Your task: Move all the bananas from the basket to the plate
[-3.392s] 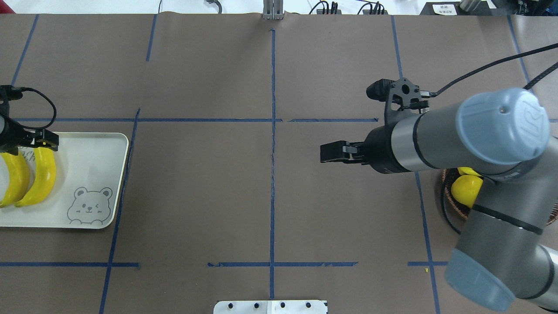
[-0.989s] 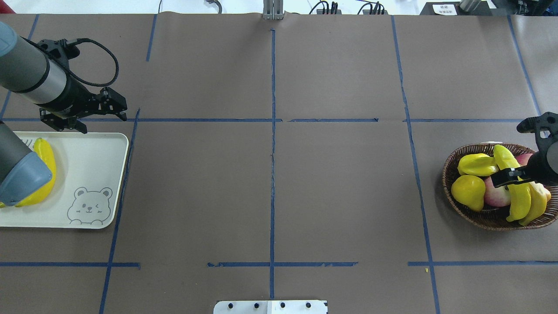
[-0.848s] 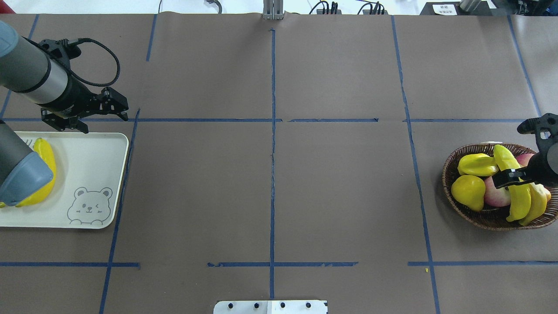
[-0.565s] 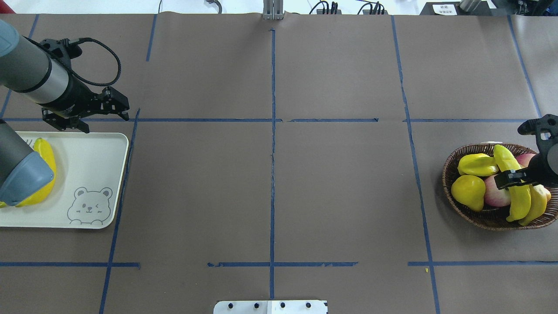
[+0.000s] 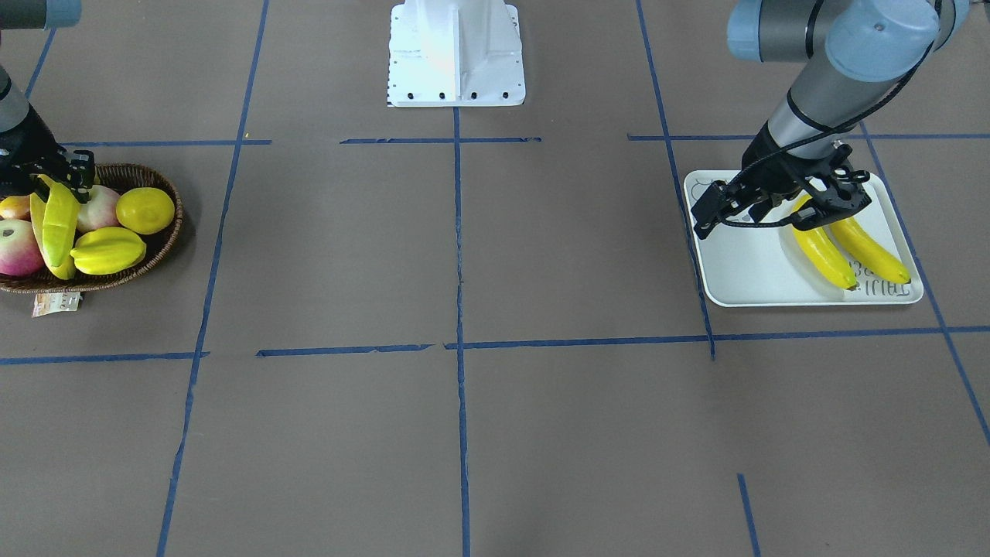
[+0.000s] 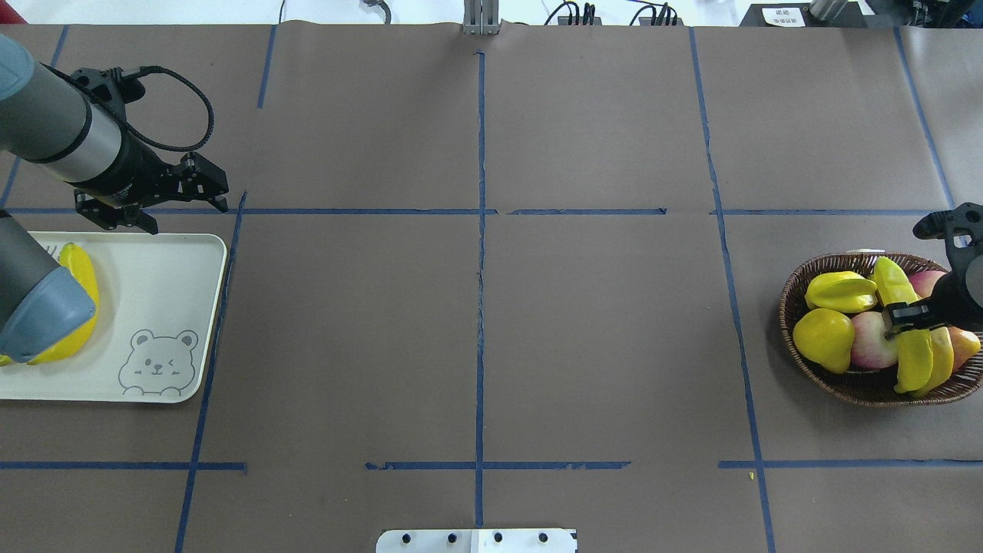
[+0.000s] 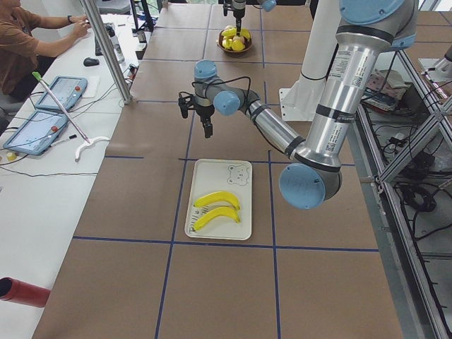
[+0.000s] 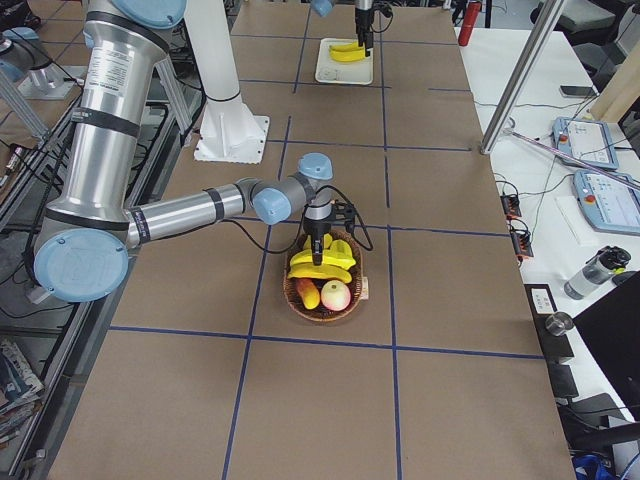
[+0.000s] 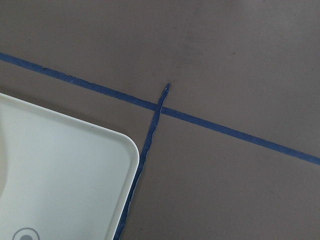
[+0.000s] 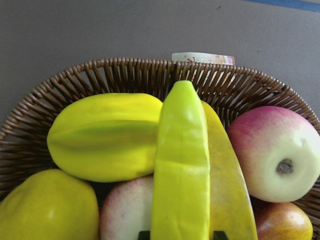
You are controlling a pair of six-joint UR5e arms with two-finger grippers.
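Two bananas [image 5: 824, 255] [image 5: 870, 247] lie side by side on the pale plate [image 5: 742, 271]; from overhead my left arm covers all but one banana [image 6: 81, 280]. My left gripper [image 6: 221, 193] hangs open and empty over the table just past the plate's [image 6: 153, 284] far right corner. The wicker basket [image 6: 791, 307] at the right holds two more bananas, one on top [image 6: 914, 361] and one under it [image 6: 943, 355]. My right gripper [image 6: 908, 319] reaches down into the basket. In the right wrist view its fingertips close in on both sides of the top banana [image 10: 182, 165].
A starfruit [image 6: 841, 292], a lemon [image 6: 822, 339] and red apples [image 6: 872, 347] share the basket. A paper tag [image 5: 56, 303] sticks out at its rim. The white robot base [image 5: 455, 54] stands mid-table, and a person sits at a side desk [image 7: 21, 42].
My right gripper has narrowed around the top banana, and both basket bananas have swung straighter. Since the oldest frame, my left gripper left the plate and my right arm moved from mid-table to the basket.
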